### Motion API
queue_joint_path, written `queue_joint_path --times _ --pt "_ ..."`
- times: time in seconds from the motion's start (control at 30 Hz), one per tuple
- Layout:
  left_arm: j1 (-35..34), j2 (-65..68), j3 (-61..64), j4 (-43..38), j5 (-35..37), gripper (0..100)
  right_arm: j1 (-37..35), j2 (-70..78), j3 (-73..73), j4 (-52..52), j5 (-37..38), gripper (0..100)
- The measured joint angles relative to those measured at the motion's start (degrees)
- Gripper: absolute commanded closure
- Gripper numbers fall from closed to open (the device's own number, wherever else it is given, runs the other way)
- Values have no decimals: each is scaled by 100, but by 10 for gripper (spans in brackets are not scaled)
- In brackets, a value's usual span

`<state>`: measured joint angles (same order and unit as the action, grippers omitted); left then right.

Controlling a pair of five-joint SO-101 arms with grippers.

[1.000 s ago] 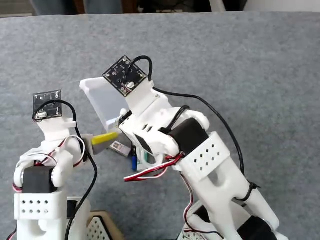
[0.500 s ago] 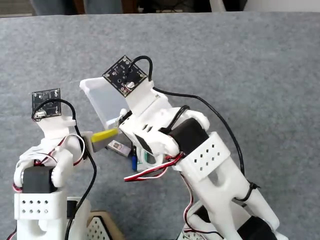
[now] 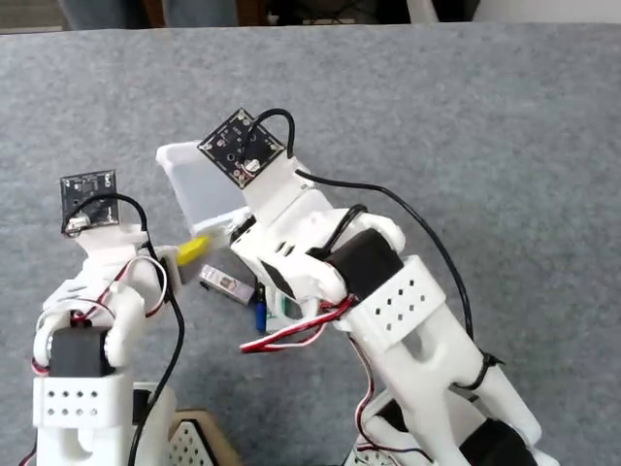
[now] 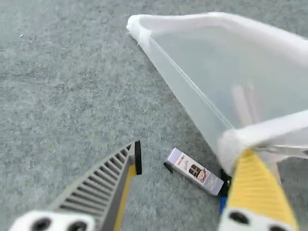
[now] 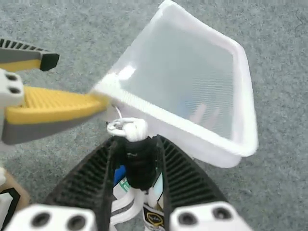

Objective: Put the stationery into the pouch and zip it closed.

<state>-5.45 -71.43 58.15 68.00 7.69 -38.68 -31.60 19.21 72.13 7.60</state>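
The pouch (image 3: pixel 194 184), upper left in the high view, looks thin, soft and light (best held, I think, by its stiffer zip rim). The right pincer (image 5: pixel 137 147) is clamped there; the left pincer (image 4: pixel 191 156) stands apart beside it.

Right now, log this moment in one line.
left tool open at pouch corner | right tool shut on zip pull | small box outside pouch
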Motion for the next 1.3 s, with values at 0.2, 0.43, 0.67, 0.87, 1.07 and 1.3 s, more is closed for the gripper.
queue_joint_path --times 0.2,0.43,0.67,0.87,1.07,1.3 --pt "9 -35 0 -53 0 884 -9 18 0 0 0 986" --pt "9 -26 0 -44 0 973 -9 18 0 0 0 986" --pt "9 -18 -70 176 0 972 97 18 0 132 0 986" --pt "9 -18 -70 211 0 972 695 18 0 510 0 986" --pt "9 -18 -70 211 -9 972 800 9 0 695 0 986" --pt "9 -18 -70 211 0 972 1081 -387 0 738 0 986"
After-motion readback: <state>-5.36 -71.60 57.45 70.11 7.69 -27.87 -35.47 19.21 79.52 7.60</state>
